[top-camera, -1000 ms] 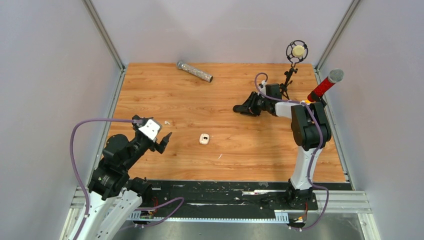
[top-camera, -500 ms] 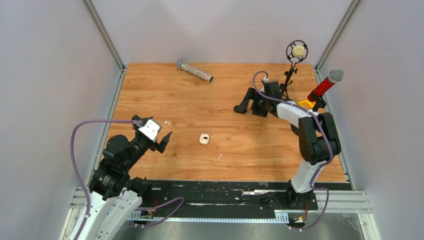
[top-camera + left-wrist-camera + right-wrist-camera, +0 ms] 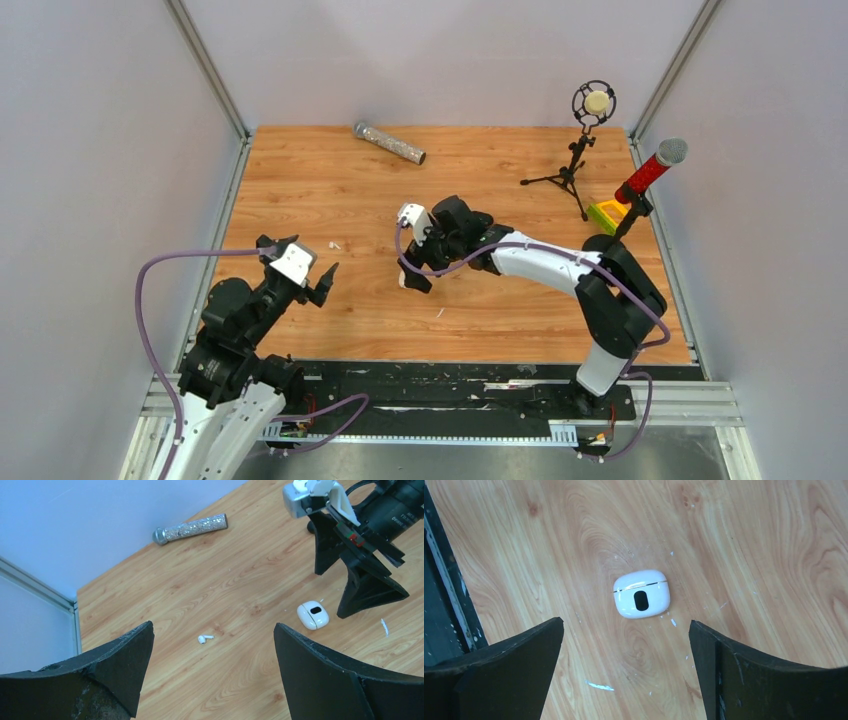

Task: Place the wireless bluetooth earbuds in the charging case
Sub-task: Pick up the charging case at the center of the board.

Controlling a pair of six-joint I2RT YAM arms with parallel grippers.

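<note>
A white earbud [image 3: 204, 639] with a short stem lies alone on the wood [image 3: 333, 245], ahead of my left gripper [image 3: 214, 627], which hangs open and empty above the table's left side. The white charging case [image 3: 642, 593] lies flat near the table's middle, a black oval on its upper face. I cannot tell whether that oval is an earbud. My right gripper [image 3: 626, 622] hovers over the case, open wide and holding nothing. In the left wrist view its two fingers [image 3: 367, 587] stand just behind and right of the case [image 3: 313, 615]. From above, the right gripper hides the case.
A glittery silver microphone [image 3: 390, 143] lies at the back edge. At the back right, a small tripod [image 3: 565, 180] carries a studio microphone, and a red microphone [image 3: 650, 170] stands on a black stand beside a yellow-green block [image 3: 605, 213]. A white fleck [image 3: 599, 685] lies near the case. Grey walls close three sides.
My right arm has swung from the tripod at the back right to the middle, above the case, and its jaws have opened wide. The left arm has shifted only slightly.
</note>
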